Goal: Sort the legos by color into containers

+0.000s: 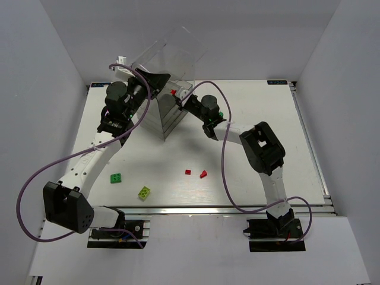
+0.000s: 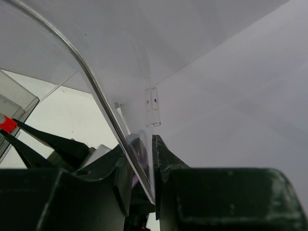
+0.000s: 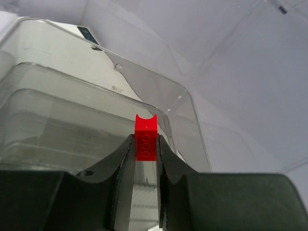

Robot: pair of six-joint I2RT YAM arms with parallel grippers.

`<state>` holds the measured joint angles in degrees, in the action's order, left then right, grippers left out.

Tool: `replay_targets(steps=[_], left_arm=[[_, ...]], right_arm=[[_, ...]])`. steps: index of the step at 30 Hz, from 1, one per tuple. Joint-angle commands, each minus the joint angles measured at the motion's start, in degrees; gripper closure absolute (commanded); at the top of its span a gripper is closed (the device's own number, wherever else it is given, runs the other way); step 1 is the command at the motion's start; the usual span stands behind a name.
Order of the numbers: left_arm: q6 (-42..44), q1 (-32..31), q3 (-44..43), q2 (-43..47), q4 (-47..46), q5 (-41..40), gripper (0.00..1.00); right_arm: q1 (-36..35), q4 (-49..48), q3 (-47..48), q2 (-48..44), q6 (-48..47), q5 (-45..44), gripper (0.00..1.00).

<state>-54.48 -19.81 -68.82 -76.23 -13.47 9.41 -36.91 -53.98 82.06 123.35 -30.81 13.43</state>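
1. The right pincer is clenching a red brick above the clear box.
2. The left pincer is gripping the box's raised lid.
3. A green brick, a yellow-green brick and two red pieces are lying near on the white surface.
4. The far label is showing print too small to read.

1. I am working over a white table, which is lying flat across the middle of the overhead view
2. A grey metal rail is running along its near edge, and a side rail is running up its right edge
3. White walls are closing in the left, far and right sides
4. A small dark label is sitting at the table's far right corner; I am finding its lettering too small to read
5. A white board is lying just below the near rail
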Motion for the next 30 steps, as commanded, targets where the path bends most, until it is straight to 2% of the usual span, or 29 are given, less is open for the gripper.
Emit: replay_targets(steps=[1, 4, 7, 8, 11, 14, 16, 18, 19, 21, 22, 23, 25, 28, 29, 30], left_arm=[[-0.10, -0.23, -4.04, 0.99, -2.52, 0.87, 0.69], [-0.10, -0.23, -4.31, 1.08, -1.99, 0.44, 0.69], [0.16, -0.23, -4.31, 1.43, -1.56, 0.08, 0.69], [0.16, -0.23, -4.05, 1.61, -1.55, 0.08, 0.69], [0.07, -0.23, -3.61, 1.78, -1.73, -0.01, 0.69], [-0.19, -0.23, -3.60, 1.70, -1.99, 0.17, 0.69], [-0.28, -0.23, -3.61, 1.43, -2.08, 0.26, 0.69], [-0.19, -0.23, -3.69, 1.43, -2.08, 0.26, 0.69], [-0.19, -0.23, -3.61, 1.52, -1.99, 0.17, 0.69], [-0.10, -0.23, -3.26, 1.69, -1.99, 0.08, 0.69], [-0.19, -0.23, -2.73, 1.96, -2.25, -0.09, 0.69], [-0.28, -0.23, -2.73, 2.05, -2.34, -0.18, 0.69], [-0.28, -0.23, -2.20, 2.40, -2.61, -0.18, 0.69], [-0.37, -0.23, -1.50, 2.84, -2.87, -0.01, 0.69], [-0.45, -0.23, -1.23, 2.92, -2.96, -0.09, 0.69], [-0.54, -0.23, -1.15, 2.93, -2.87, -0.01, 0.69]], right_arm=[[-0.97, -2.37, 6.70, 2.33, 0.40, -3.41, 1.00], [-1.33, -1.75, 8.29, 3.74, 0.75, -2.89, 1.00], [-1.33, -1.05, 8.46, 4.00, 1.10, -2.18, 0.79], [-0.98, -0.35, 8.47, 3.92, 1.01, -2.01, 0.62], [-0.80, 0.54, 8.12, 3.65, 1.19, -1.74, 0.43], [-0.80, 1.50, 7.42, 2.34, 1.63, -1.04, 0.37], [-0.71, 1.94, 6.97, 1.46, 2.68, -0.43, 0.39], [-0.63, 3.96, 6.53, -0.21, 4.08, 0.63, 0.47], [-0.71, 5.01, 6.36, -0.82, 6.00, 1.15, 0.59], [-0.45, 7.29, 4.78, -3.81, 7.77, 4.40, 0.73], [-0.27, 7.57, 2.25, -6.08, 9.26, 9.11, 0.83], [0.16, 7.92, 0.66, -7.50, 9.45, 12.55, 0.87], [1.04, 7.14, -3.20, -11.79, 9.89, 19.14, 0.92], [2.01, 4.93, -10.42, -16.54, 9.54, 30.66, 0.92], [2.19, 5.72, -11.39, -17.43, 8.75, 35.65, 0.91], [2.28, 10.77, -12.44, -18.31, 7.53, 38.40, 0.88]])
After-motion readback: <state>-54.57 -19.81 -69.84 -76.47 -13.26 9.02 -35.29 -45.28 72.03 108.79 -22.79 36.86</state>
